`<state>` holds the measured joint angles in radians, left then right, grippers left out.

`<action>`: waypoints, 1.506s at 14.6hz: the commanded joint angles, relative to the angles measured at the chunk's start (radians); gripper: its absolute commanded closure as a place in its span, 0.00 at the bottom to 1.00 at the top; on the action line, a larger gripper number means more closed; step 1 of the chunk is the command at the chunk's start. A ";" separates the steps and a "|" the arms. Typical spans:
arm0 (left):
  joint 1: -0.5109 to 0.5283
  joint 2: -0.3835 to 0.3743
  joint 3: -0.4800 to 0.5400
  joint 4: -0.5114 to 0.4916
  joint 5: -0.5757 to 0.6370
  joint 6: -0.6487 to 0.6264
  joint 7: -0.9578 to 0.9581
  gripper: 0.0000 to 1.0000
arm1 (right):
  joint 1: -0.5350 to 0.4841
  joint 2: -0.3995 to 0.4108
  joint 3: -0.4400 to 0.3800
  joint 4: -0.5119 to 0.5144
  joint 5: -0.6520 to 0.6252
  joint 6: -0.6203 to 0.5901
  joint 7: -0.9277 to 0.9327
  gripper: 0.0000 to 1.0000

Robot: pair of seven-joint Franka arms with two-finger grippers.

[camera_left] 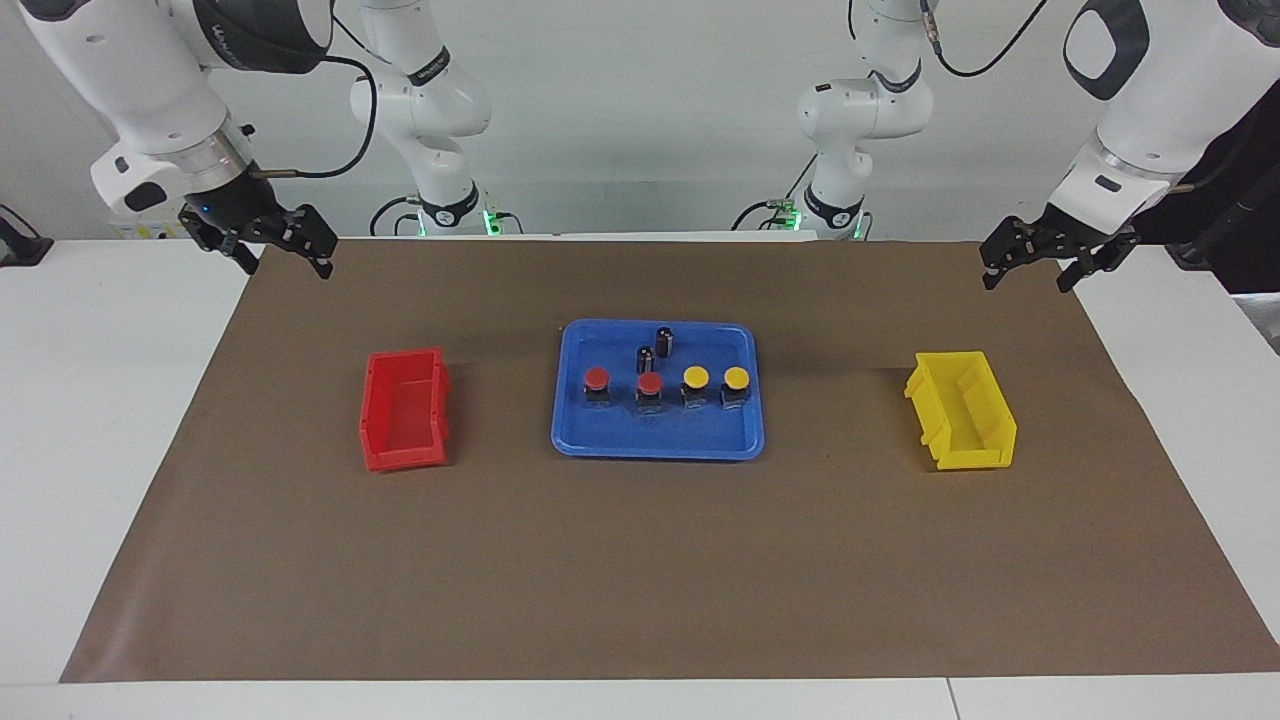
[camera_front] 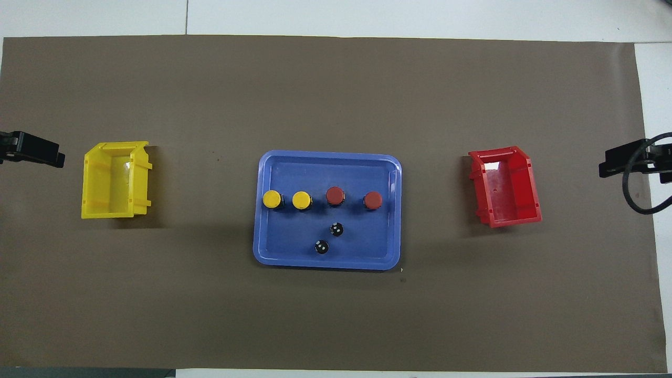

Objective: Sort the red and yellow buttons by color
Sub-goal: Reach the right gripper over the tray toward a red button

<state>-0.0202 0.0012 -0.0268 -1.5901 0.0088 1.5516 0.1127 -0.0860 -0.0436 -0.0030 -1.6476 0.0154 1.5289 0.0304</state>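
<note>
Two red buttons and two yellow buttons stand in a row in a blue tray at mid-table. In the overhead view the yellow buttons are toward the left arm's end and the red buttons toward the right arm's end. My left gripper is open and empty, raised over the mat's edge beside the yellow bin. My right gripper is open and empty, raised over the mat's edge near the red bin. Both arms wait.
A red bin sits toward the right arm's end and a yellow bin toward the left arm's end. Two small dark cylinders stand in the tray, nearer to the robots than the buttons. A brown mat covers the table.
</note>
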 commanded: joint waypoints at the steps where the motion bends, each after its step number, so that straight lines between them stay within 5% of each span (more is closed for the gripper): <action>1: -0.001 -0.032 0.005 -0.039 -0.012 0.024 0.005 0.00 | -0.011 -0.016 0.002 -0.018 0.005 0.002 -0.032 0.00; 11: -0.001 -0.032 0.005 -0.039 -0.012 0.024 0.005 0.00 | 0.002 -0.004 0.011 -0.002 0.005 0.016 -0.032 0.00; 14: -0.001 -0.032 0.005 -0.039 -0.012 0.024 0.005 0.00 | 0.005 0.036 0.102 0.043 -0.002 0.033 0.011 0.00; 16: -0.001 -0.032 0.005 -0.039 -0.012 0.024 0.005 0.00 | 0.006 0.134 0.187 0.139 0.000 0.031 0.121 0.00; 22: -0.001 -0.032 0.005 -0.039 -0.012 0.024 0.005 0.00 | 0.288 0.304 0.247 0.125 -0.049 0.276 0.501 0.00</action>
<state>-0.0202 0.0012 -0.0268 -1.5901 0.0088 1.5519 0.1127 0.1285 0.1967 0.2418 -1.5349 -0.0003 1.7392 0.4333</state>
